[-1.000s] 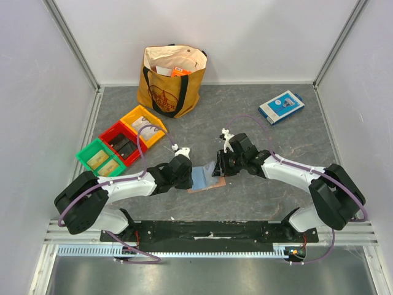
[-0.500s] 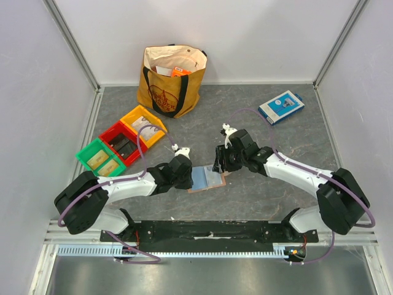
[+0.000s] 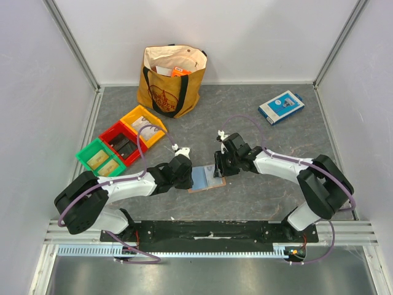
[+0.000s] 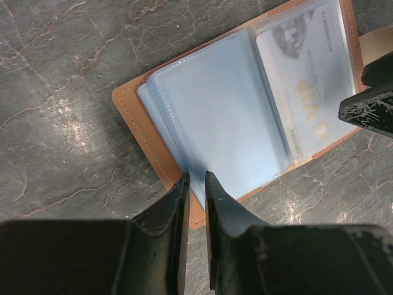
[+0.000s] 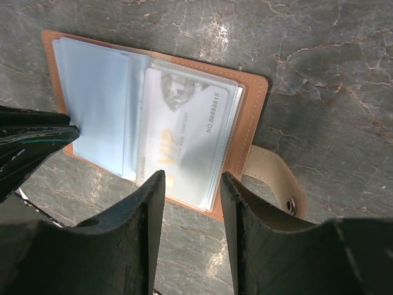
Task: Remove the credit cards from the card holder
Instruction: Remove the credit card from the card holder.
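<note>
- Left fingers (image 4: 177, 200) almost closed, pinching the near edge of the card holder (image 4: 215, 110) by its clear sleeves; pinched spot hidden between the tips.
- Right fingers (image 5: 150, 209) spread apart, straddling a sleeved credit card (image 5: 184, 138); print blurred.
- Holder lying open on the worktop (image 5: 319, 74) between both arms.
- Far back, tote bag (image 3: 172, 83); contents hard to make out.

Soft leather, glossy clear plastic, matt stone-look surface.

The pinkish-tan leather card holder (image 5: 252, 123) looks smooth and matt, with a stitched edge. Its clear pale blue plastic sleeves (image 4: 227, 117) shine glossy over a pale printed credit card (image 5: 184, 129). The dark grey surface (image 5: 331, 74) is veined like marble and dull. The left pincer (image 4: 196, 178) and right pincer (image 5: 191, 181) have matt black fingers with scuffed edges.
</note>
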{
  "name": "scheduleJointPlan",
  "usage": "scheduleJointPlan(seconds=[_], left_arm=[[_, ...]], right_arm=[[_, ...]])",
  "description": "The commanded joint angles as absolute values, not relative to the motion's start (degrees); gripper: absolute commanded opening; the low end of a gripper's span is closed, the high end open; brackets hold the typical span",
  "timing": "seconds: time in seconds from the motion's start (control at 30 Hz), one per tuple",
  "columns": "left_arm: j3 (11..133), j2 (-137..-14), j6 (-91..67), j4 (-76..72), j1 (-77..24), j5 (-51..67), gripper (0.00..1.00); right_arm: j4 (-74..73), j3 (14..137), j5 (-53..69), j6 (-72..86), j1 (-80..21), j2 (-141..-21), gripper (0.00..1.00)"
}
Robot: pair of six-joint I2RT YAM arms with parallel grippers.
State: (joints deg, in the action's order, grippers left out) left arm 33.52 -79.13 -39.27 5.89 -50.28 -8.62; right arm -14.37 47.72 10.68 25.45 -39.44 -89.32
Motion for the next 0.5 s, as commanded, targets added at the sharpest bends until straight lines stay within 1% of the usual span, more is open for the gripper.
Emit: scheduleJointPlan(seconds=[0.0, 0.17, 0.23, 0.37, 0.47], left_arm=[[33.5, -78.8, -40.7, 4.7, -50.5, -8.4, 0.21], [33.6, -78.9, -40.7, 4.8, -50.5, -8.3, 0.21], [33.6, -78.9, -40.6, 4.8, -50.5, -8.3, 0.21], [33.7, -79.1, -40.5, 4.8, -50.5, -8.0, 0.21], [33.8, -79.1, -40.6, 4.8, -50.5, -8.0, 0.21]], right_arm=[[-12.2, 49.4, 12.1, 24.9, -39.6, -90.8, 0.47], [-12.0, 49.3, 12.4, 24.9, -39.6, -91.4, 0.42], [-12.0, 49.3, 12.6, 24.9, -39.6, -91.3, 0.38], [-12.0, 49.5, 13.9, 25.0, -39.7, -90.4, 0.33], [-12.0, 49.8, 15.5, 25.0, -39.8, -89.5, 0.32]])
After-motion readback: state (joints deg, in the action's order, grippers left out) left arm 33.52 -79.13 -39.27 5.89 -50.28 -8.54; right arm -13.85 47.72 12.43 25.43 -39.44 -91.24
